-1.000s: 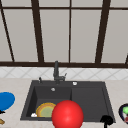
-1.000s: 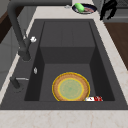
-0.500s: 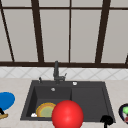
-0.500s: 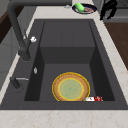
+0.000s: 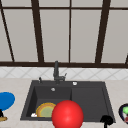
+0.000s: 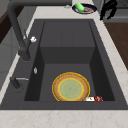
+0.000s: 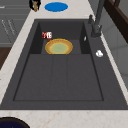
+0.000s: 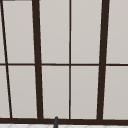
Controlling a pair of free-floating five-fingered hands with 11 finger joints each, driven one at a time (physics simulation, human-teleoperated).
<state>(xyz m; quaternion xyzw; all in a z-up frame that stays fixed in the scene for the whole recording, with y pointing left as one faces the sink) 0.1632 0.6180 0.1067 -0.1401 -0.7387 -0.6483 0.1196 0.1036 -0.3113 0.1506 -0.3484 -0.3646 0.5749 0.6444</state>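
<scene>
A yellow-rimmed plate (image 5: 45, 110) with a green centre lies flat in the left basin of the dark sink (image 5: 87, 97); it also shows in the side views (image 6: 71, 87) (image 7: 58, 46). A small red-and-white item (image 6: 94, 99) lies beside the plate. A big red ball (image 5: 67, 114) shows in front of the sink in the front view only. My left hand (image 5: 2, 114) hovers over the left counter next to a blue plate (image 5: 6, 100), curled round a brown object (image 7: 35, 6). My right hand (image 5: 107, 120) hangs open over the right counter, near a dark bowl (image 6: 84, 8) with a green piece in it.
A dark faucet (image 5: 56, 72) stands behind the basin, its spout reaching over the sink (image 6: 15, 22). A small lever (image 6: 16, 81) sits beside it. A light counter (image 6: 62, 117) surrounds the sink. A window with dark frames (image 8: 37, 62) fills the wall above.
</scene>
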